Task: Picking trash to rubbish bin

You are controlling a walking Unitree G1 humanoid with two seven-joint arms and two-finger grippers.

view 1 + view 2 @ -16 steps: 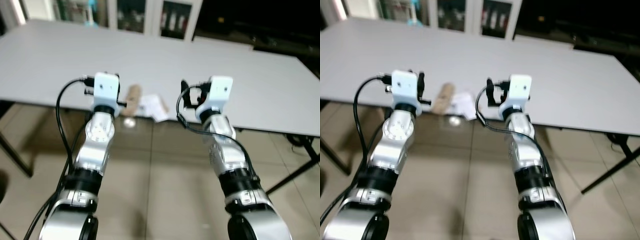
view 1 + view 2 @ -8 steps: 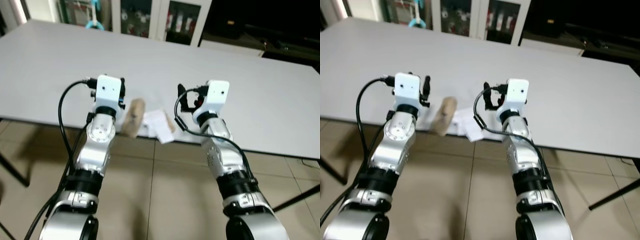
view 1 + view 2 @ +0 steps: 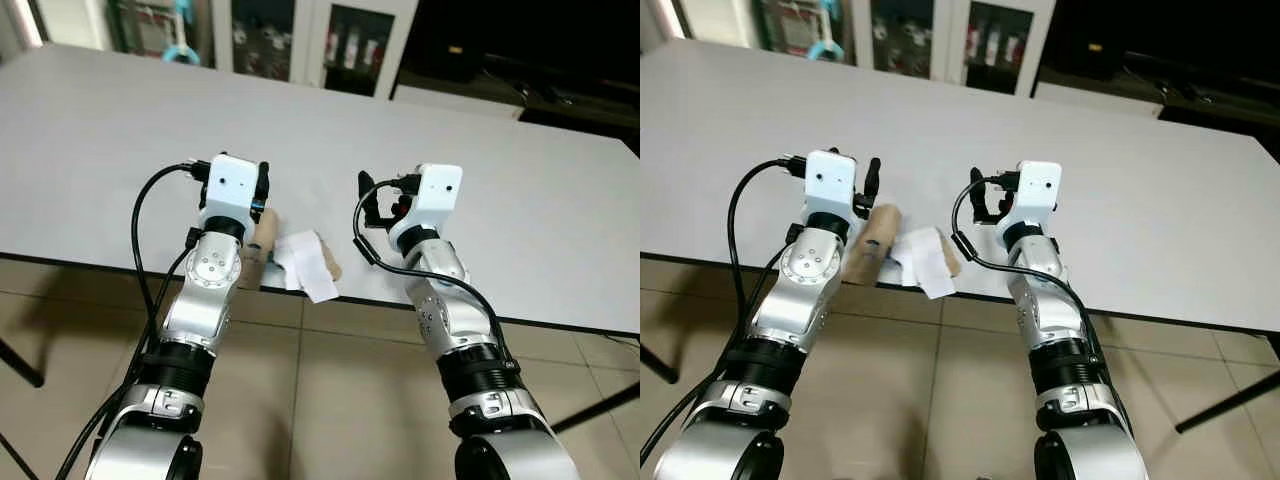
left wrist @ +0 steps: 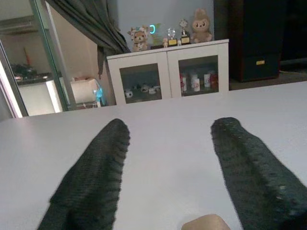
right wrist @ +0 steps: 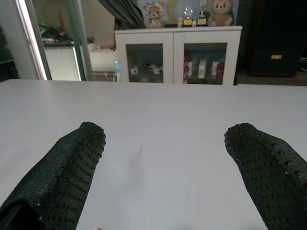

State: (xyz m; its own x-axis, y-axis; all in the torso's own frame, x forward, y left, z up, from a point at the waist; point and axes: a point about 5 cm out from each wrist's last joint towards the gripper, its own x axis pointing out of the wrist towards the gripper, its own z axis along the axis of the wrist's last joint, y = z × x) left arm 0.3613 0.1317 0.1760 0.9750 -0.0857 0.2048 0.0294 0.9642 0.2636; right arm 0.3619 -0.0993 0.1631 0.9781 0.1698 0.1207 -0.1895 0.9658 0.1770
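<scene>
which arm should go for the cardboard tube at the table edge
Probably the left. The left gripper is open and sits right beside the cardboard tube, whose end peeks below its fingers. The right gripper, also open, sits beyond the crumpled paper.

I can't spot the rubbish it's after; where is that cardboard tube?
The cardboard tube lies at the table's near edge, beside the crumpled paper, just under the left hand.

No writing can be read anywhere here; the bottles behind the glass doors of the white cabinet (image 5: 178,55) are too small and blurred for labels to be made out; the crumpled paper (image 3: 924,259) at the table (image 3: 520,190) edge shows no print.
</scene>
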